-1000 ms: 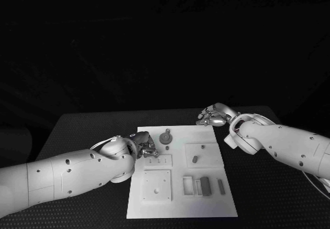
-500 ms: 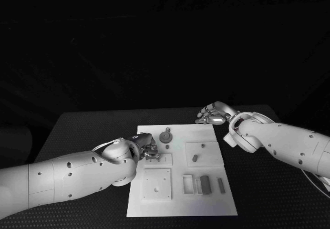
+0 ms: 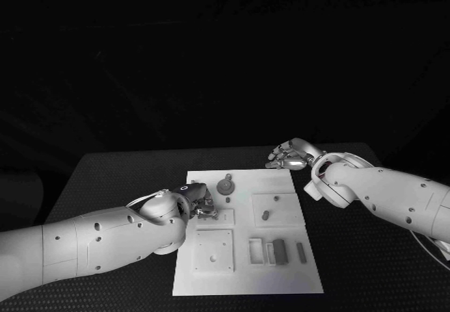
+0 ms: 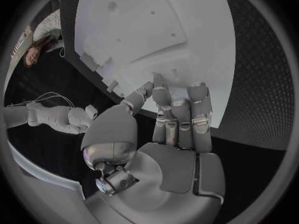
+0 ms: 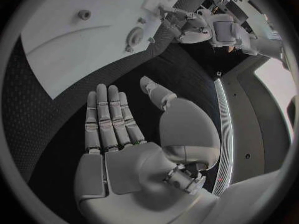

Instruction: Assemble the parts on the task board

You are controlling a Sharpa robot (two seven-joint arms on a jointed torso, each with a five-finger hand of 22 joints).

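The white task board (image 3: 281,279) lies in the middle of the black table. My left hand (image 3: 199,203) hovers low over the board's left side, beside a small plate with holes (image 3: 218,220). In the left wrist view this hand (image 4: 177,129) has its fingers (image 4: 187,109) drawn together and bent down to the board (image 4: 156,25), thumb meeting them; anything pinched there is hidden. A round grey part (image 3: 226,187) stands just beyond it. My right hand (image 3: 291,156) hovers off the board's far right corner, fingers (image 5: 106,114) stretched out and holding nothing.
A short peg (image 3: 266,216) stands on a square plate right of centre. A grey bar (image 3: 278,250) and a thin bar (image 3: 301,253) lie in slots near the front. The right wrist view shows the round part (image 5: 134,36) and my left hand (image 5: 181,22).
My left hand has shifted a little to the right over the board by the small holed plate. The right hand has stayed where it was.
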